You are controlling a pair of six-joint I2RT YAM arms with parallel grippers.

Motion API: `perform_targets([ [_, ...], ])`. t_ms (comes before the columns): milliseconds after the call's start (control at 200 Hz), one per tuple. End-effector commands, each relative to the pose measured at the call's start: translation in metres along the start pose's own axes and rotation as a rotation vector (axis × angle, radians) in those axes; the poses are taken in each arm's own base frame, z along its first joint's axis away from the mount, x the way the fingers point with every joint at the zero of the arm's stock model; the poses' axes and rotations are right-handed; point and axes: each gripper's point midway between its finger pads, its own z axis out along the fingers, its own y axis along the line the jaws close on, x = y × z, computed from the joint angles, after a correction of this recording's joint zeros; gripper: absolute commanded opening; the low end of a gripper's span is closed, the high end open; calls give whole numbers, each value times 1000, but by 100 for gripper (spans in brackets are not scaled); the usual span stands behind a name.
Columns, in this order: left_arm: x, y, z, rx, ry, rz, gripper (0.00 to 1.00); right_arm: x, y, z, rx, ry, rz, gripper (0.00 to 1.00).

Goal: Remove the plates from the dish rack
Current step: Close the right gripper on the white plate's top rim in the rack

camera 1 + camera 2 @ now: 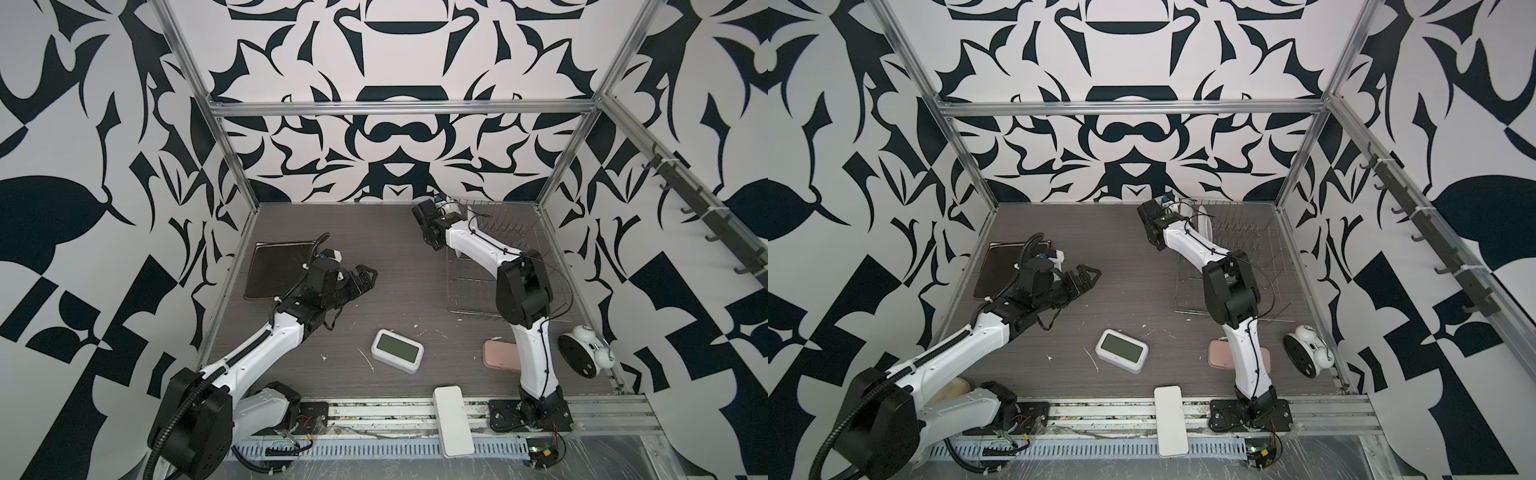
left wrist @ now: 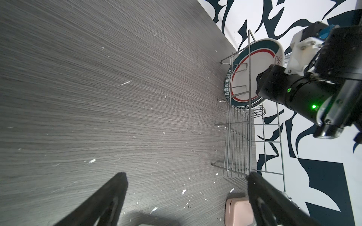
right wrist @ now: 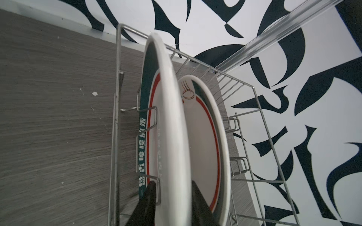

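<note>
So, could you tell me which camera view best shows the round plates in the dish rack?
The right wrist view: both round plates stand upright in the dish rack, the right gripper straddling one rim. The left wrist view shows one face, partly behind the right arm. A top view shows a white sliver.

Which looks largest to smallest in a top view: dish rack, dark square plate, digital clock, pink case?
1. dish rack
2. dark square plate
3. digital clock
4. pink case: the right arm hides part of it, so its place below the clock is unsure.
</note>
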Motion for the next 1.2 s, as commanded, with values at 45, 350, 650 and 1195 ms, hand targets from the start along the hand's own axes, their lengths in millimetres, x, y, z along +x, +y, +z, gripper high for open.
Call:
perform_targets([
  [45, 2, 1, 3, 7, 1, 4, 100, -10, -8, -4, -1, -25, 41, 27],
  [350, 2, 0, 4, 12, 2, 0, 99, -10, -12, -6, 9, -28, 34, 18],
  [650, 4, 3, 3, 14, 0, -4, 100, -19, -24, -14, 28, -54, 46, 6],
  [1195, 4, 3, 0, 16, -5, -5, 99, -44, -42, -42, 103, -163, 65, 0],
])
